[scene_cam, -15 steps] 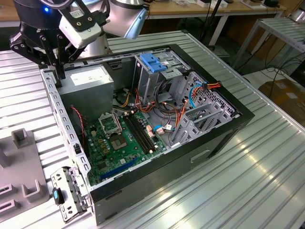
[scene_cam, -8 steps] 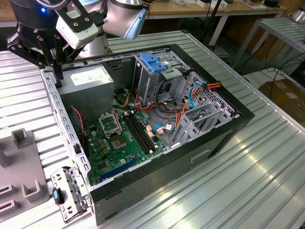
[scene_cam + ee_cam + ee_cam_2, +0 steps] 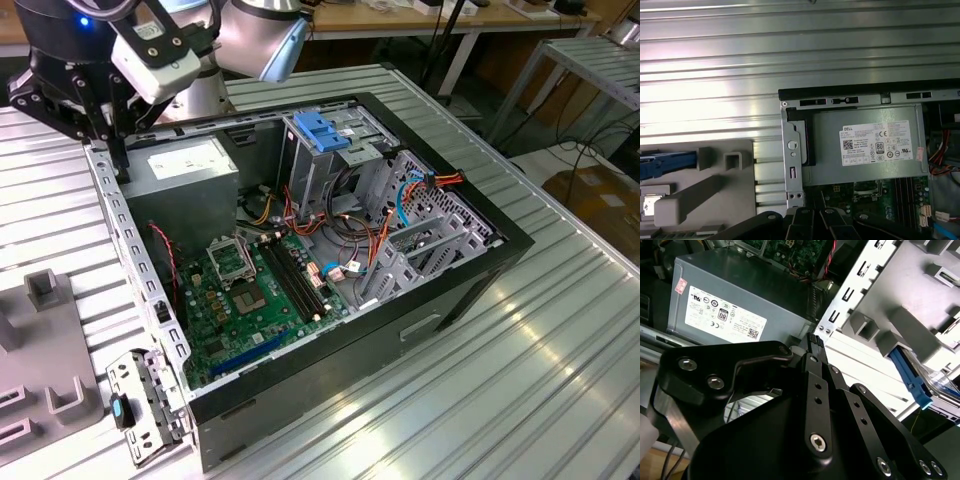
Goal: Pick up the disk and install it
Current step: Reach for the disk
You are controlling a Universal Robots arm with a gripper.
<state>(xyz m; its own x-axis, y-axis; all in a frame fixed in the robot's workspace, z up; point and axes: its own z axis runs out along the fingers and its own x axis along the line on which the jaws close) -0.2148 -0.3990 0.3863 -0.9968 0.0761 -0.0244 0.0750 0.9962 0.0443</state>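
a ribbed aluminium counter (image 3: 500,380) fills the room's foreground, with wooden benches and loose cables behind it. in the exterior view an open computer case (image 3: 470,290) lies on its side in the middle of the counter, showing a green motherboard (image 3: 240,300), a grey power supply (image 3: 185,170) and a metal drive cage (image 3: 310,175) topped by a light-blue latch (image 3: 320,130). a grey fixture (image 3: 50,340) sits at the counter's edge on the exterior view's left, just beside the case's perforated rear panel (image 3: 130,260). the arm (image 3: 250,35) reaches in from the far corner, and the tool (image 3: 121,172) hangs over the case's rear corner, close to the power supply.

in the second wrist view the tool's black linkages run up to ribbed fingertips (image 3: 812,342) that are drawn together, narrow, with nothing between them. they sit above the rear panel's edge, between the power supply and the fixture. the disk (image 3: 909,374) lies in the grey fixture outside the case, its blue side rail and a glossy slab showing, well apart from the tool.

in the first wrist view the labelled power supply lies inside the case's rear corner. the disk's blue rail rests in the fixture on the far side of the rear panel.
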